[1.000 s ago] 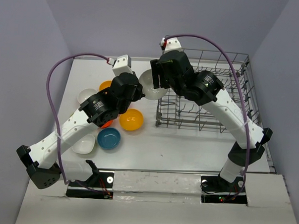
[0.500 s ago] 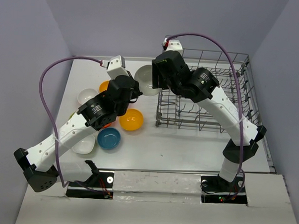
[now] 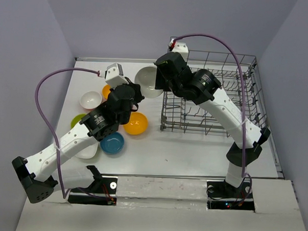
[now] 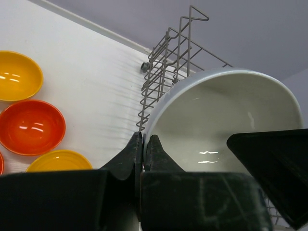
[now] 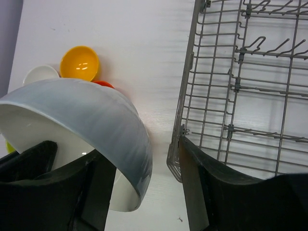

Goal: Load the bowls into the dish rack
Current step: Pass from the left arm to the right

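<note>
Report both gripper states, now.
Left gripper: closed on the rim of the white bowl.
Right gripper: open, fingers either side of that bowl's rim, not clamped.

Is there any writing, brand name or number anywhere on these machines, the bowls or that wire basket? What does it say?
None can be read in any view. The white bowl, the coloured bowls, the dish rack, the left arm and the right arm show no readable words, labels or numbers.

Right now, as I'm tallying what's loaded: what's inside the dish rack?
Only bare tines show in the dish rack; no bowl. The right arm covers a strip of it. The white bowl is outside, in the left gripper.
</note>
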Motion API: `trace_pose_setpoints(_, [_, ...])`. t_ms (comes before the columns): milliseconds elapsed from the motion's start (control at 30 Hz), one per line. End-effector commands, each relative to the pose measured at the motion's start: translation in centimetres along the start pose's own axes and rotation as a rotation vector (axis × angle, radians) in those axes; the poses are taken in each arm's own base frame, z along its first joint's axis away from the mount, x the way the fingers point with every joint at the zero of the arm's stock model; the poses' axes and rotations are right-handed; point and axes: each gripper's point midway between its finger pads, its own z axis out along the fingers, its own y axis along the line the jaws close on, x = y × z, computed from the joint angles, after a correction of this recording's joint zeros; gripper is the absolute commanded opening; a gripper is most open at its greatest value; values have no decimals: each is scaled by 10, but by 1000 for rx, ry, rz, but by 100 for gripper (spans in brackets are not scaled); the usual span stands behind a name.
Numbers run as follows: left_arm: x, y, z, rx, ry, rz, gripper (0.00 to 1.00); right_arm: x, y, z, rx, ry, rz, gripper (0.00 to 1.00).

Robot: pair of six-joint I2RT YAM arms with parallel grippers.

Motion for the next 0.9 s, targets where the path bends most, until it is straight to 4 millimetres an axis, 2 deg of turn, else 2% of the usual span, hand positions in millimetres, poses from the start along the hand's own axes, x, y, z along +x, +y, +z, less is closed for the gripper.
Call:
trace_pose_setpoints(0, [-52, -11, -11, 60, -187, -223, 0, -23, 10, -10, -31, -71, 104, 57])
trace_pose_setpoints(367, [-67, -5, -15, 57, -279, -276, 0, -18, 19, 0, -33, -62, 142, 54])
trace_pose_setpoints(633, [-74, -3, -20, 66, -315, -314, 0, -28, 22, 1, -50, -91, 219, 50])
trace_pose_setpoints(867, [-73, -4, -19, 76, -312, -306, 0, -42, 21, -1, -50, -158, 279, 43])
